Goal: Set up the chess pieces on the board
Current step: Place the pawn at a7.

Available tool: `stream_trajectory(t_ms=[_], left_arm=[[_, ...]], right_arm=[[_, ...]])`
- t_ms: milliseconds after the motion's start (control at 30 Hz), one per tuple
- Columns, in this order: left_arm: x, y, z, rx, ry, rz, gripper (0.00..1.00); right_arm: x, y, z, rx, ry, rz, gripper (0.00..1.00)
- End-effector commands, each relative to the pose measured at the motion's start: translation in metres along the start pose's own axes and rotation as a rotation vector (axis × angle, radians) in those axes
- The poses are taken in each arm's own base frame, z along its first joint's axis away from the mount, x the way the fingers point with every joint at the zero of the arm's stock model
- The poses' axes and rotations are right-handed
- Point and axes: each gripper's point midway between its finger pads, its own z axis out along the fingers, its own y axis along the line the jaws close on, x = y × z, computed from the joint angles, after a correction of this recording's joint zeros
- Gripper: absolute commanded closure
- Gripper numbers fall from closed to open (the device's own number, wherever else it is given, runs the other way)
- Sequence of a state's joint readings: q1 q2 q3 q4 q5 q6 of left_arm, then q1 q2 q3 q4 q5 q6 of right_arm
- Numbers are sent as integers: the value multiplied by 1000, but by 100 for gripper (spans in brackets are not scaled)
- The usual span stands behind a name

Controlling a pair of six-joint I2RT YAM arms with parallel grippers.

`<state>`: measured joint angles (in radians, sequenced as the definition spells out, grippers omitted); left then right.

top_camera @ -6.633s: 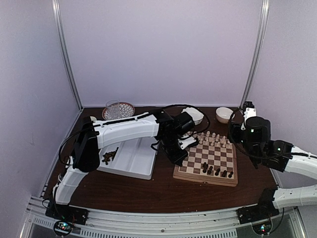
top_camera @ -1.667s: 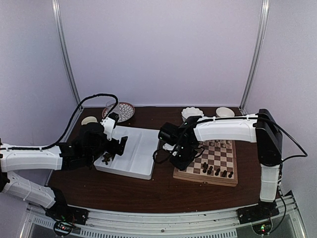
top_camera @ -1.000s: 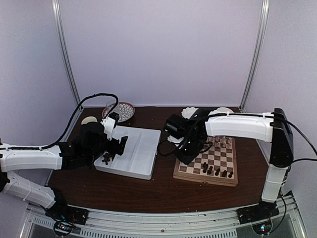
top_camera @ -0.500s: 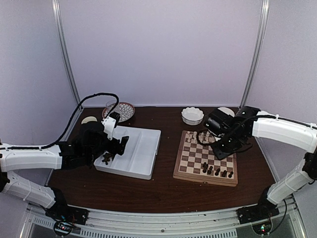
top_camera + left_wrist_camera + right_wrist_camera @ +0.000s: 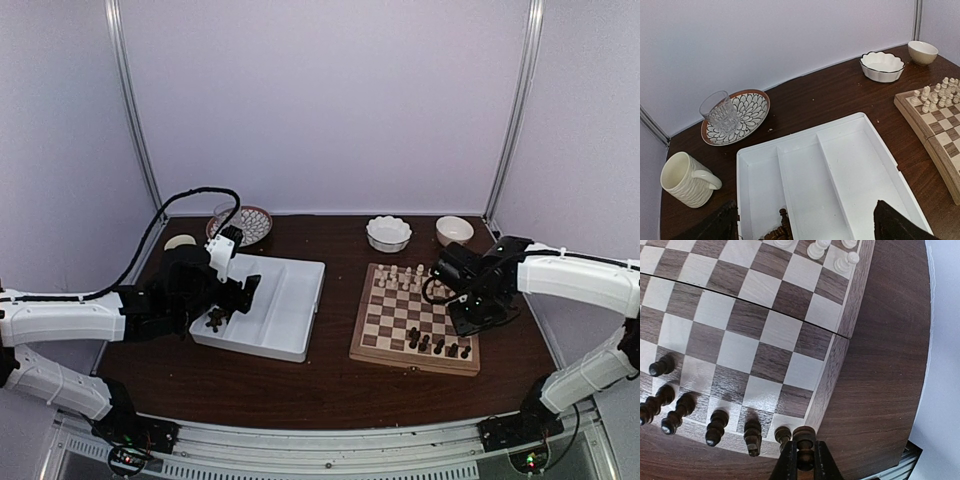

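Right gripper (image 5: pixel 804 462) pinches a small, dark brown, turned chess piece (image 5: pixel 804 437) by the board's (image 5: pixel 765 332) near right corner; more dark chess pieces (image 5: pixel 715 427) line its near edge, cream chessmen (image 5: pixel 817 249) its far edge. Left of the board, the left gripper (image 5: pixel 238 292) gapes over a white tray (image 5: pixel 295 290).

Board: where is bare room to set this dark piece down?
Bare: the board's middle rows, between pale chessmen at the far edge and dark chess pieces along the near edge. Crowded: that near edge, below the right gripper.
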<state>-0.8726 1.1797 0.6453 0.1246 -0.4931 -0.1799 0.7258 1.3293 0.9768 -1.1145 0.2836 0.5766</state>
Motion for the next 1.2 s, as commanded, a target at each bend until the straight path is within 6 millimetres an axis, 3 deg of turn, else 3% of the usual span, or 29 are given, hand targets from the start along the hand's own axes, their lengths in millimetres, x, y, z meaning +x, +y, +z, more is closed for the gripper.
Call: stream_trajectory(t_ms=[0, 533, 1167], left_arm=[[-13, -5, -1, 23, -37, -30, 5], [-11, -6, 1, 18, -29, -23, 5], [-12, -5, -1, 20, -33, -30, 5]], right_arm=[[4, 6, 24, -31, 54, 46, 99], [15, 17, 46, -104, 139, 61, 97], [14, 4, 52, -35, 137, 85, 94]])
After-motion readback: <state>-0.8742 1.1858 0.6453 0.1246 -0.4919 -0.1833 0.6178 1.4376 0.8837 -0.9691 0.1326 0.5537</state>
